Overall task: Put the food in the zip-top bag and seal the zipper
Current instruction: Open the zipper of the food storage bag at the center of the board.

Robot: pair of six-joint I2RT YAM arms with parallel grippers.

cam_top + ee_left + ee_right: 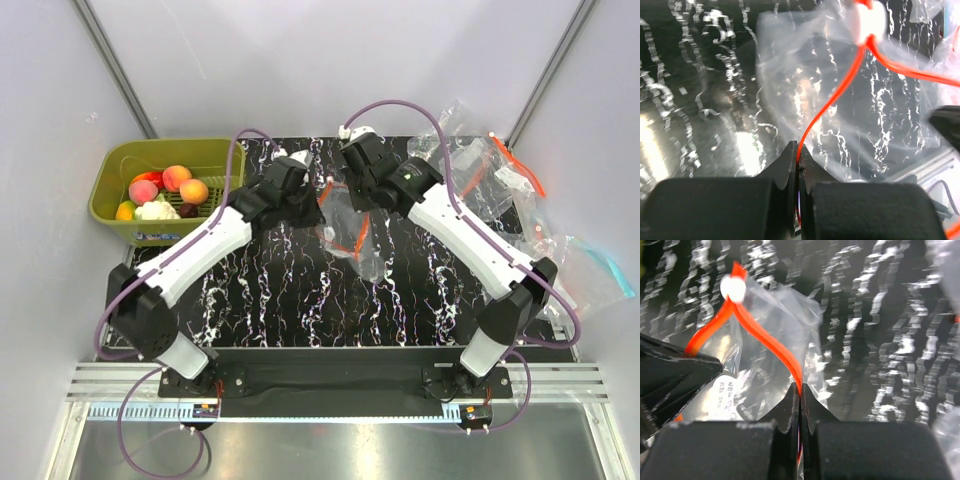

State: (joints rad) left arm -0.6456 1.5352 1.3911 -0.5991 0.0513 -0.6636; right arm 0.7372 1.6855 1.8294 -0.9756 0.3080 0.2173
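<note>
the bag (365, 250), mid-table between the arms, is thin, light, slippery film; only its red zipper (840, 85) strip is firm enough to hold. left gripper (798, 160) and right gripper (799, 395) each pinch closed on one lip of it. fruits (177, 177) sit in the green basket (105, 190) far left; spare bags (470, 165) crowd the right
</note>
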